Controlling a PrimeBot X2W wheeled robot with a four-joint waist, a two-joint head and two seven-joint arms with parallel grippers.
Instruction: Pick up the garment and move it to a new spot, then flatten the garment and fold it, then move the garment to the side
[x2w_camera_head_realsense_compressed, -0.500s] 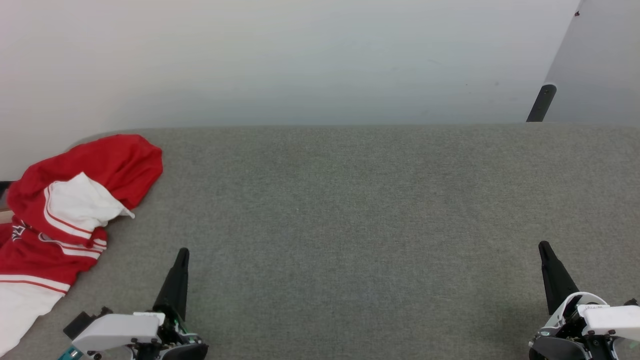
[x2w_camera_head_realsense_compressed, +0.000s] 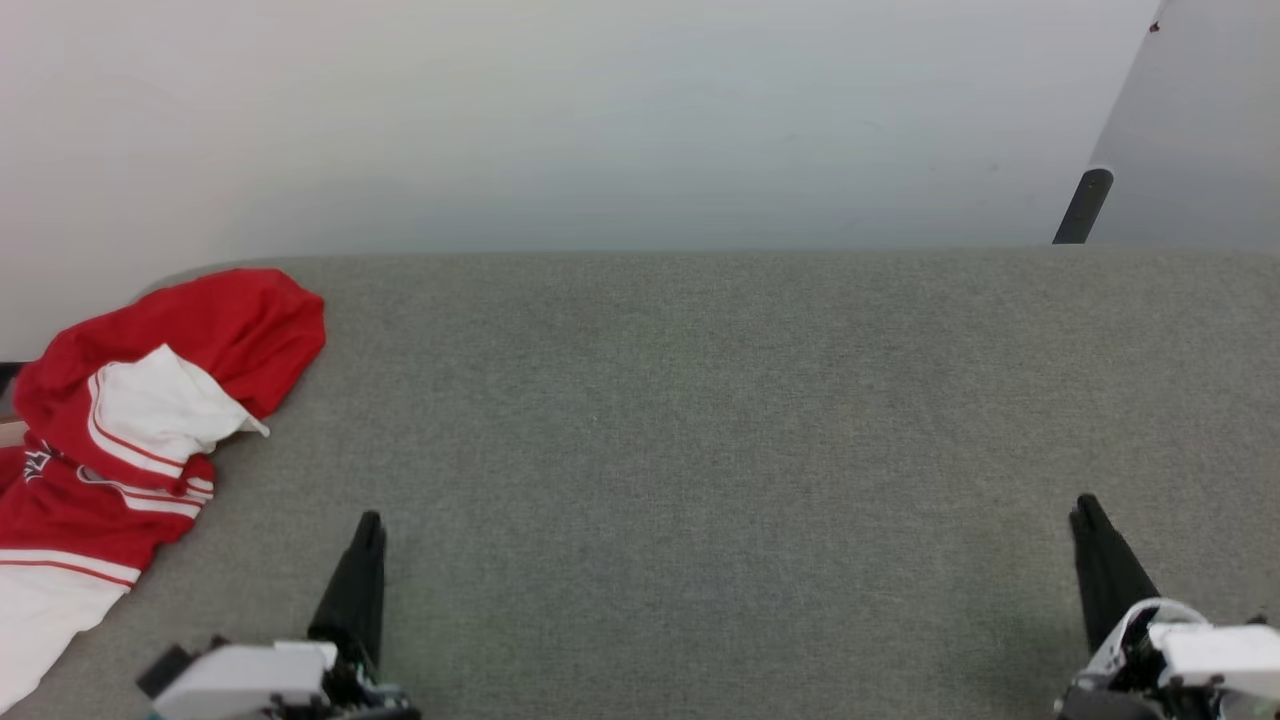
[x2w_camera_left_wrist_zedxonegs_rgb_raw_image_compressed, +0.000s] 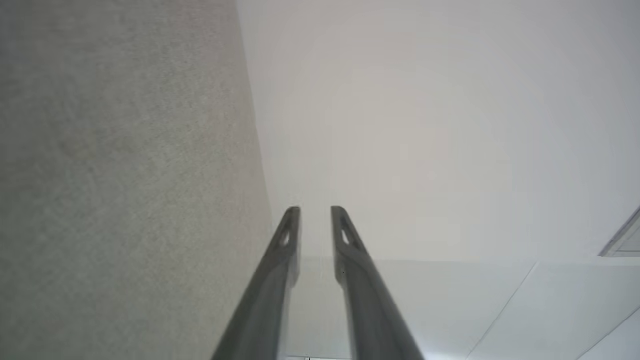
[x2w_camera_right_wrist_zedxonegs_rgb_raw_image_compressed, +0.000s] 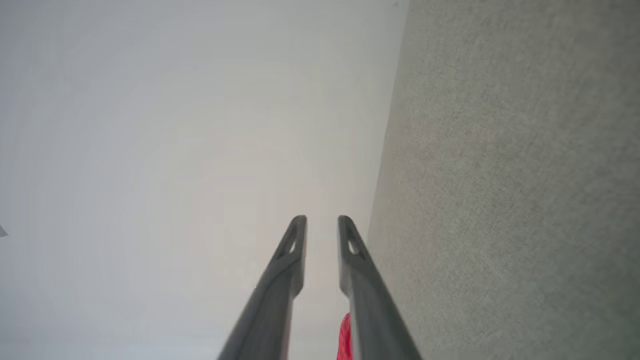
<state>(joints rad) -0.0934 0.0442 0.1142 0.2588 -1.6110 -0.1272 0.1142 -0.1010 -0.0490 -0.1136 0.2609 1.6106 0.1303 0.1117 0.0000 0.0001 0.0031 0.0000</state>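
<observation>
Grey woven fabric covered the table (x2w_camera_head_realsense_compressed: 700, 420), on which the garment (x2w_camera_head_realsense_compressed: 130, 440) lay crumpled at the far left, running out of the head view, exactly where it had lain a moment earlier. The left gripper (x2w_camera_head_realsense_compressed: 368, 528) and the right gripper (x2w_camera_head_realsense_compressed: 1088, 510) had both drawn back slightly toward the robot, each with its fingers (x2w_camera_left_wrist_zedxonegs_rgb_raw_image_compressed: 287, 240) parted by only a narrow gap and holding nothing. Judged from this, the pick-up had not yet begun, and the left arm, the nearer one, would have to reach leftward to the heap.
</observation>
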